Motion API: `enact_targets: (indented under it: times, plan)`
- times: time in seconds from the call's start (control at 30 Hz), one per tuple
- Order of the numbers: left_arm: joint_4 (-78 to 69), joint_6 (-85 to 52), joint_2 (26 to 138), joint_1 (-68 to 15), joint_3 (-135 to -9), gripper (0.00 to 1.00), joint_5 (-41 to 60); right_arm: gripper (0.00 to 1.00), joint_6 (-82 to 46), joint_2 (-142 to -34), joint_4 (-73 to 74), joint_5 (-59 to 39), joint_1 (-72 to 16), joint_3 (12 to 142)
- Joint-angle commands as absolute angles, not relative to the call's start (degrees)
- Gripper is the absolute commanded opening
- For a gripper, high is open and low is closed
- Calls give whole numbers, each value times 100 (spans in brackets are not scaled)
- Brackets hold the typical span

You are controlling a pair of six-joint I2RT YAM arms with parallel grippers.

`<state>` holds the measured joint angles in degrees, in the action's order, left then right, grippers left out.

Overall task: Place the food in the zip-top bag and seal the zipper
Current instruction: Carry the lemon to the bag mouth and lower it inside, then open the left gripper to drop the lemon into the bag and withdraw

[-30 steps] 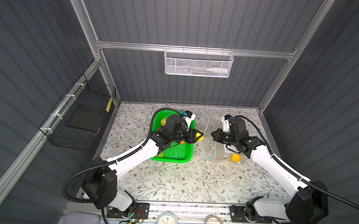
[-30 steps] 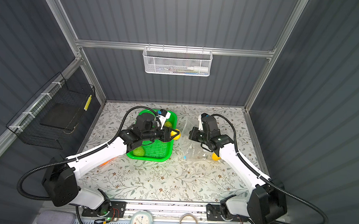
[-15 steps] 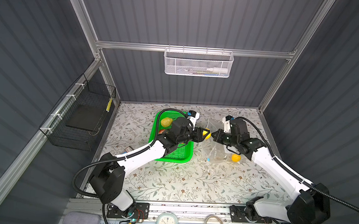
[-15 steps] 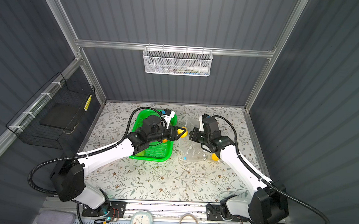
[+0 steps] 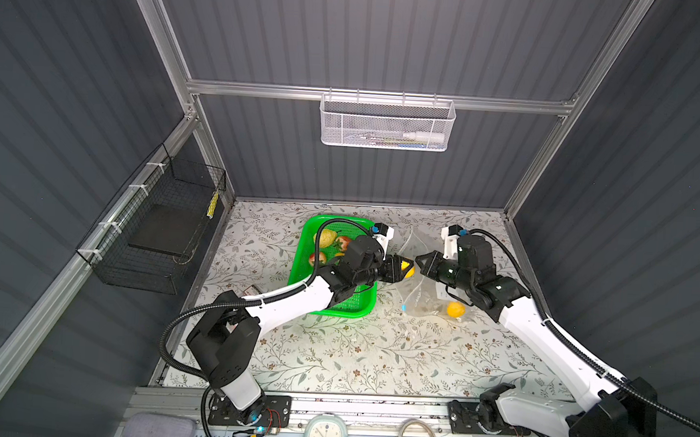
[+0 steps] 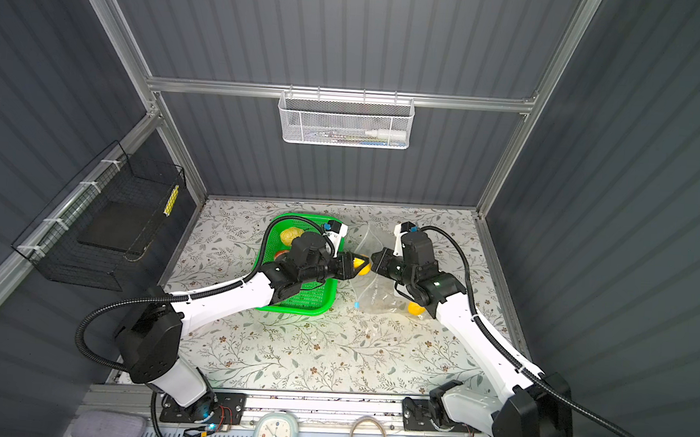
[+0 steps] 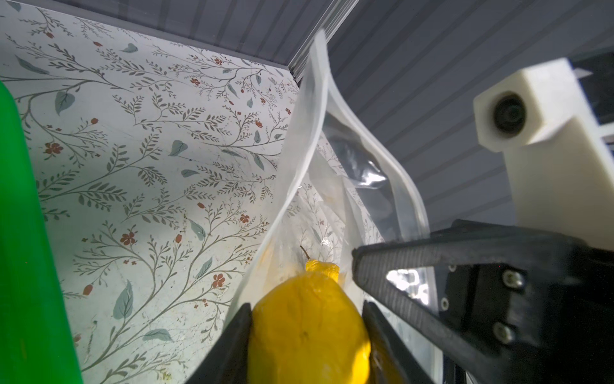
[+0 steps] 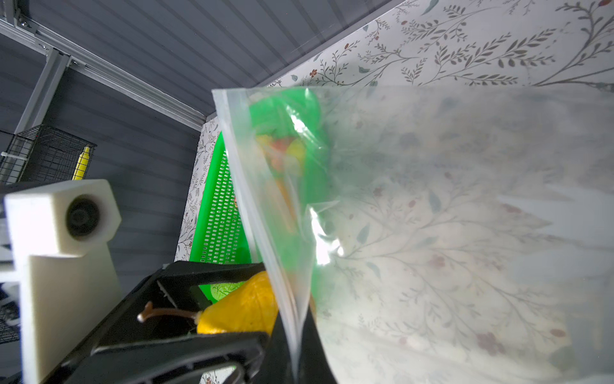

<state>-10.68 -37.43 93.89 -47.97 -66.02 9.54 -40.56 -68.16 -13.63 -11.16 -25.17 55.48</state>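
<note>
Front: yellow round toy fruit point(image 5: 455, 309) lies inside crinkly transparent zip-top bag point(image 5: 420, 301). Middle: right gripper point(image 5: 420, 260) pressed together on bag's mouth lip point(image 8: 252, 199), holding it up. Left gripper point(image 5: 401, 268) pinches yellow stemmed toy fruit point(image 7: 309, 332), touching that lip; mouth lies near middle of bench. Back: green perforated basket point(image 5: 336, 308), other toy fruits point(image 5: 330, 243).

The floral table point(image 5: 373, 354) bears a green basket point(image 5: 355, 301) beside the zip-top bag point(image 5: 422, 303).
</note>
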Motion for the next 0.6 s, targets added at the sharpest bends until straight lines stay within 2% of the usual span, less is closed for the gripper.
enact_targets:
  times: [0.0,0.27,0.43,0.57]
  plan:
    - [-567,-3510,9541,-4882,-6891,50,716,0,-4104,-6724,-1282,-1128,-2518,5497]
    - [225,-3246,9850,-5040,-7249,53,242,0,-4114,-6750,-1266,-1195,-2522,5465]
    - [316,-3261,9881,-5044,-7296,64,251,0,-4113,-6765,-1257,-1194,-2521,5442]
    - [257,-3318,9805,-5044,-7288,68,316,0,-4107,-6781,-1254,-1184,-2522,5440]
